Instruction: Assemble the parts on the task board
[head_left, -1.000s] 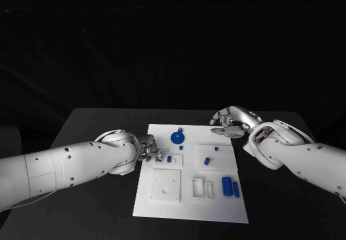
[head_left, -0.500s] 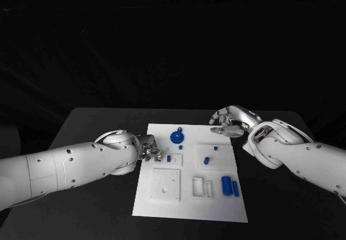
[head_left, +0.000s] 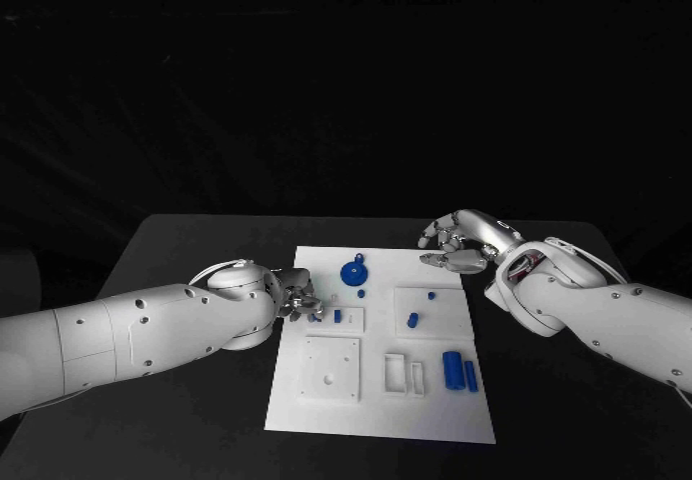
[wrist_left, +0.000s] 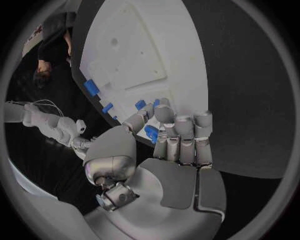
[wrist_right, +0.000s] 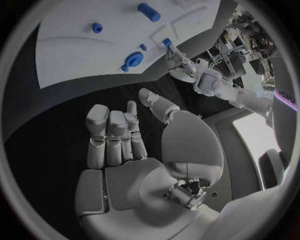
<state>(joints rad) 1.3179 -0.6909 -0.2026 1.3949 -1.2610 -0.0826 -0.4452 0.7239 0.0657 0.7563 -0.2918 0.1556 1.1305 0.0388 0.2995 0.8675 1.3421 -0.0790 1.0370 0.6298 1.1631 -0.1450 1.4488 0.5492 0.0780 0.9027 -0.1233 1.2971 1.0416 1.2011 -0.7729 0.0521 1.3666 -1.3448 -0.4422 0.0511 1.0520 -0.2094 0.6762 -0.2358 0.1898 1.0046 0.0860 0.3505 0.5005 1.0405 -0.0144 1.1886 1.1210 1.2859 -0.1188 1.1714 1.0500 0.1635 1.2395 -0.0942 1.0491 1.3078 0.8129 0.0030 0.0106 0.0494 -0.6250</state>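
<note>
The white task board (head_left: 433, 410) lies in the middle of the table. My left hand (head_left: 299, 300) sits at its left edge with fingers curled. In the left wrist view a small blue part (wrist_left: 150, 133) is pinched between the thumb and fingertips of that hand (wrist_left: 178, 145). Beside it a small blue peg (head_left: 338, 317) stands in a white block. On the board are also a blue disc (head_left: 353, 272), a blue stub (head_left: 413, 321) and two blue cylinders (head_left: 462, 373). My right hand (head_left: 462, 245) hovers off the board's far right corner, fingers loosely apart, holding nothing.
A raised white square plate (head_left: 329, 370) with holes and a slotted white block (head_left: 405, 375) occupy the board's near half. Bare black table lies to either side of the board. The right wrist view shows the board (wrist_right: 75, 50) and the blue disc (wrist_right: 133, 60) beyond the fingers.
My left hand has stayed at the board's left edge, still curled at the same spot. The right hand has not moved.
</note>
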